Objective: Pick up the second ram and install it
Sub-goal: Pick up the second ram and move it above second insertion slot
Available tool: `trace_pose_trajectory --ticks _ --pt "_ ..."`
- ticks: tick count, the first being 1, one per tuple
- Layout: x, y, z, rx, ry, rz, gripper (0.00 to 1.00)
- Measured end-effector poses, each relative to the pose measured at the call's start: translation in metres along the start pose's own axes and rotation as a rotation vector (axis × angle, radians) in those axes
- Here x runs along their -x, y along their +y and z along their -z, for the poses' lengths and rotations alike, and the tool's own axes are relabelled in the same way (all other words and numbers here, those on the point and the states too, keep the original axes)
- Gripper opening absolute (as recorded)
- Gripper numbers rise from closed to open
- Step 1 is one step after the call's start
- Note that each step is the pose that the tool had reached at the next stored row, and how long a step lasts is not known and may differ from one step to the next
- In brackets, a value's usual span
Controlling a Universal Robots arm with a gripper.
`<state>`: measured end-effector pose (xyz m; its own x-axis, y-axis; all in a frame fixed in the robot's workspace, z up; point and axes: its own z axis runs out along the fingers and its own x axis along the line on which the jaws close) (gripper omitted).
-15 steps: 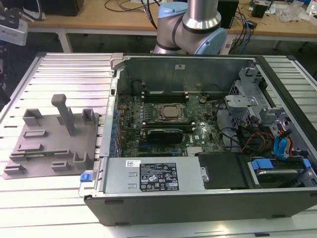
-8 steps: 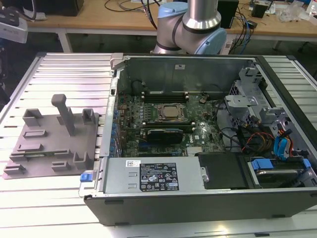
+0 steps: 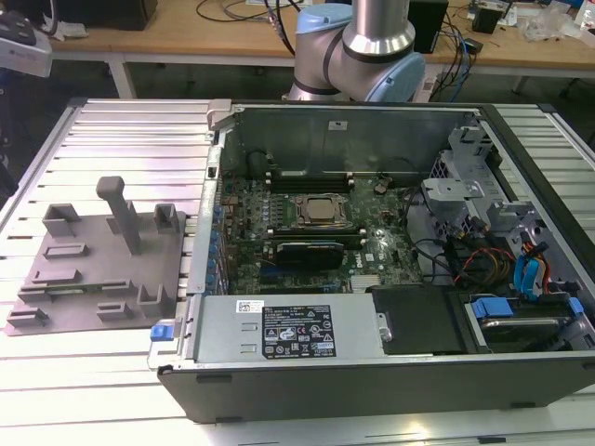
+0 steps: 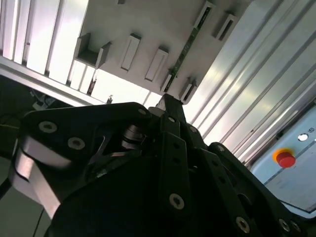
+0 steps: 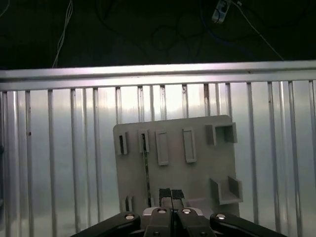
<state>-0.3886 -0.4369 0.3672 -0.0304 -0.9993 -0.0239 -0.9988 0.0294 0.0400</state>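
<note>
Hovering over the gray fixture, the end effector is closed and empty well away from the edge-standing second ram.

Even overhead light fills the exterior view. The ribbed counter at nine o'clock shines pale with a lilac cast, and the open computer case at four o'clock holds soft shadow inside. In the first wrist view the slats glare white against blackness. In the second wrist view the fingers sit in deep shadow before blown-out metal.
</note>
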Motion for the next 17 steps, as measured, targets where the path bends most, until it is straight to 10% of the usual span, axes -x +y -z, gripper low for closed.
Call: trace_pose_trajectory --ticks 11,17 --pt "0.0000 0.0000 0.0000 0.0035 0.0058 0.146 0.08" --pt "0.0000 -0.0001 -0.0016 0.0007 0.0011 0.028 0.08"
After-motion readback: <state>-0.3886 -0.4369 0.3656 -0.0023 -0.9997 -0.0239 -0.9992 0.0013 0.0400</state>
